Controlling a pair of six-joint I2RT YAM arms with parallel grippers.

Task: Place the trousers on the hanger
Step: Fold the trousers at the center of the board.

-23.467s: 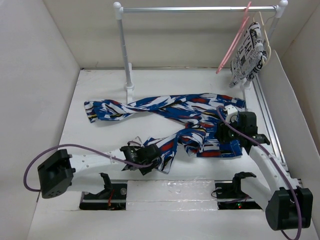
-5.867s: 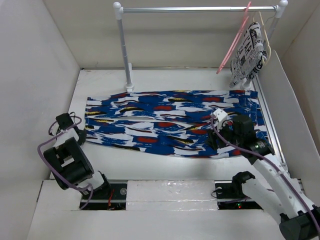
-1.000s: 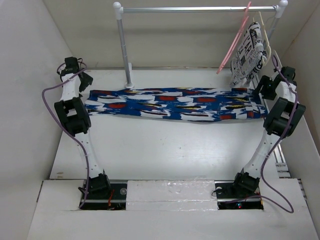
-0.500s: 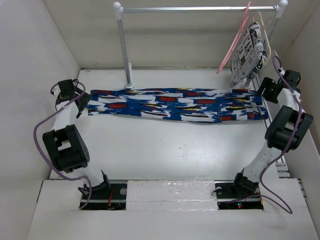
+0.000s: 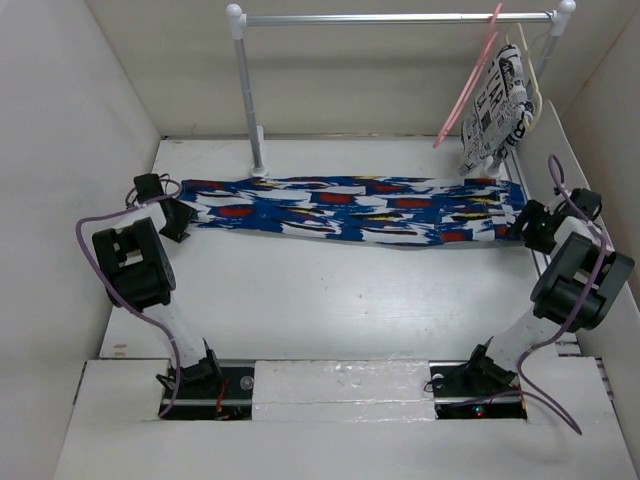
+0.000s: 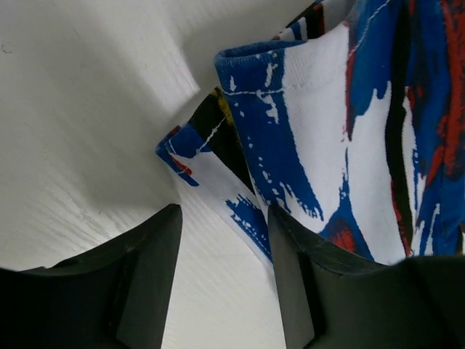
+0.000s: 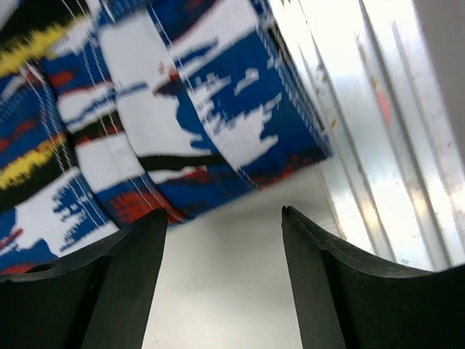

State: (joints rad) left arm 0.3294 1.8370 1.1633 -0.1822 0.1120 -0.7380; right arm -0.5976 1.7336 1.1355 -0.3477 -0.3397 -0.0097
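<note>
from above, i see the trousers [image 5: 350,210] laid in a long strip across the white table [image 5: 340,300], white walls around, the pink hanger [image 5: 465,85] up on the rail [image 5: 400,18]. left wrist: left gripper [image 6: 223,214] spread at the cloth's end. right wrist: right gripper [image 7: 221,214] spread, cloth just beyond, a metal track [image 7: 392,145] beside.

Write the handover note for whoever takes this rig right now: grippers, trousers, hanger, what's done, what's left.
Left gripper: open, a corner of the trousers' left end in the gap, not clamped.
Right gripper: open, empty, just short of their right end.
Trousers: flat in a long layered band across the far part of the table.
Hanger: on the rail, far right, untouched.
Done: trousers laid out.
Left: grip them, get them onto the hanger.
</note>
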